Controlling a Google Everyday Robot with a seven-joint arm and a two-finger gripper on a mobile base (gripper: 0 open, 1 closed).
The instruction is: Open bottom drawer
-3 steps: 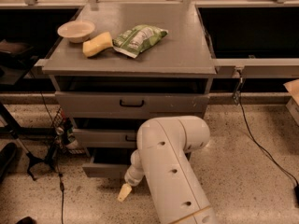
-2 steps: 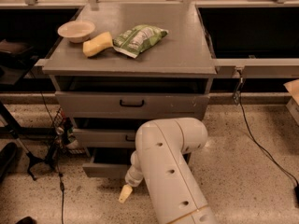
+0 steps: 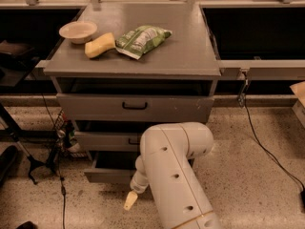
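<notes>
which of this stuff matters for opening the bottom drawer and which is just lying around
For the job:
bottom drawer, pulled partly out
gripper, low in front of it

Lying about:
pale bowl, yellow block, green bag, all on the cabinet top
top drawer
middle drawer

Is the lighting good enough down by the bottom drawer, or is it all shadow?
Camera view: dim, warm light, no glare on the cabinet top; the bottom drawer is deep in shadow inside, its front dimly lit; the arm hides its handle; the tool shows pale against the floor, just in front of that drawer.
</notes>
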